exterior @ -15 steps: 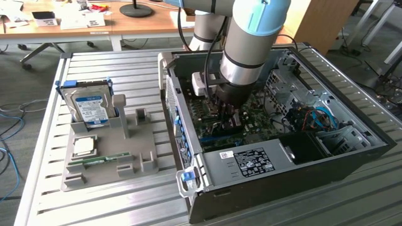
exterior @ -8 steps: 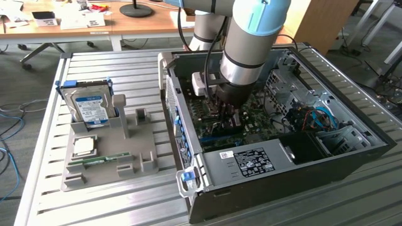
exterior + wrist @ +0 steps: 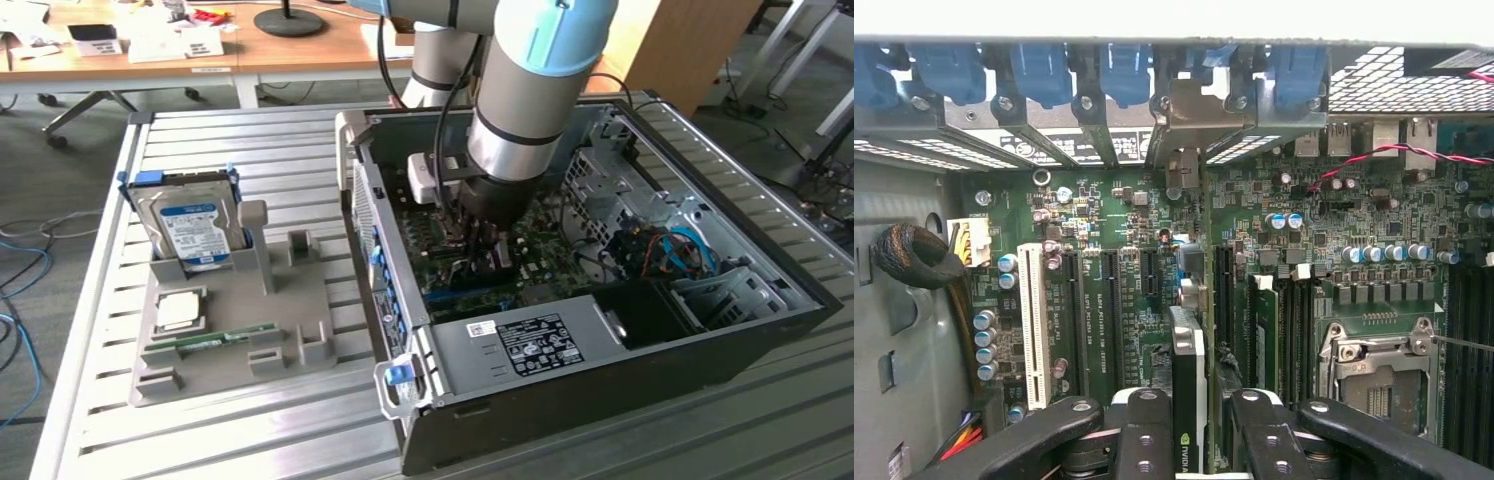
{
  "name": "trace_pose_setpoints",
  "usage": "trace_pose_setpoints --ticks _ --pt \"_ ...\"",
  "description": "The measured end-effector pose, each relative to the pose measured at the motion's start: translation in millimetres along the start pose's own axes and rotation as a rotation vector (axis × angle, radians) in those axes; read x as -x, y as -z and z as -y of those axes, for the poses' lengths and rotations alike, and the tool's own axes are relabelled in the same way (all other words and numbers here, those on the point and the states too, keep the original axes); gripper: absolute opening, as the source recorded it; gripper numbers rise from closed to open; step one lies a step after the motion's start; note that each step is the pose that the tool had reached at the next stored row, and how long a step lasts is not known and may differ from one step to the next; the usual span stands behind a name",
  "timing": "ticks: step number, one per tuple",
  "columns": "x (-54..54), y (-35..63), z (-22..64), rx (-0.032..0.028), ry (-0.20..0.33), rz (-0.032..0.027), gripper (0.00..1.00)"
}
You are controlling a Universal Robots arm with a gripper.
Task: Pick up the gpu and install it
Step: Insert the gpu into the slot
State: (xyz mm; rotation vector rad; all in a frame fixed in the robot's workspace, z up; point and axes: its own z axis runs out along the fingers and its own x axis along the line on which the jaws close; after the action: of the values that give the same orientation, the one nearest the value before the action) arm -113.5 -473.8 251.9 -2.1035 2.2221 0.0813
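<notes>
Holding the gpu (image 3: 1187, 390) edge-on, the gripper (image 3: 1189, 425) has its jaws clenched on the card inside the open case (image 3: 747, 330), over the motherboard (image 3: 1104, 250) — pickup looks done. The card stands upright among the expansion slots (image 3: 1112, 310), its bracket end toward the case's rear wall; whether it is fully seated cannot be told, so installation seems unfinished.
</notes>
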Motion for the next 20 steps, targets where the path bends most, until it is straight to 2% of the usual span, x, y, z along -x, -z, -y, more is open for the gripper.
trace_pose_setpoints --ticks 9,20 --pt "-0.2 -4.6 -1.5 -0.0003 0.0 0.0006 0.27" --pt "-0.3 -5.2 -3.2 0.0001 0.0 0.0004 0.27"
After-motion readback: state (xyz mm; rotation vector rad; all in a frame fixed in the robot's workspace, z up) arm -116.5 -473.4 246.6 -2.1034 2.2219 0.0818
